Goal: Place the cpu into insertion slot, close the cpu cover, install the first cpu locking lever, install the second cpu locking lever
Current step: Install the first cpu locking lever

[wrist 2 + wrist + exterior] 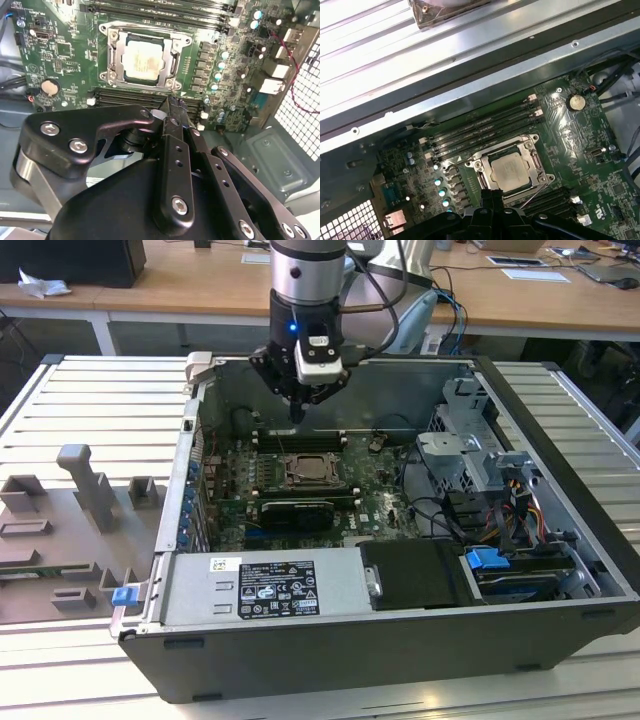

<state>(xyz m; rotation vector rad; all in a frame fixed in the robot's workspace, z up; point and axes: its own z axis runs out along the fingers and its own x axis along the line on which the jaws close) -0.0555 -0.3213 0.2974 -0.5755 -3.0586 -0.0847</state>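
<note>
In the exterior view the black two-finger gripper [297,410] hangs inside the open dark grey computer case [330,650]. It is above the long black memory slots [300,440], just on the far side of the square black insertion slot with the silvery border [312,472]. In the second wrist view its fingers are pressed together to one narrow tip and hold nothing.

The cpu, a small flat chip with a pale silver-beige top [144,60], lies in the insertion slot. The cpu cover, a thin silvery frame plate with a square window [170,60], seems to lie flat around it. In the first wrist view a thin wire rod [534,195] runs along one edge of the slot; we believe it is a locking lever, but we cannot tell whether it is hooked.

We judge that the step in hand is the work on the levers. To do it well, we think the closed tip must touch only the end of the wire. It must never touch the chip or the green motherboard [385,495], and the push must be slow, so that the cover stays flat.
</note>
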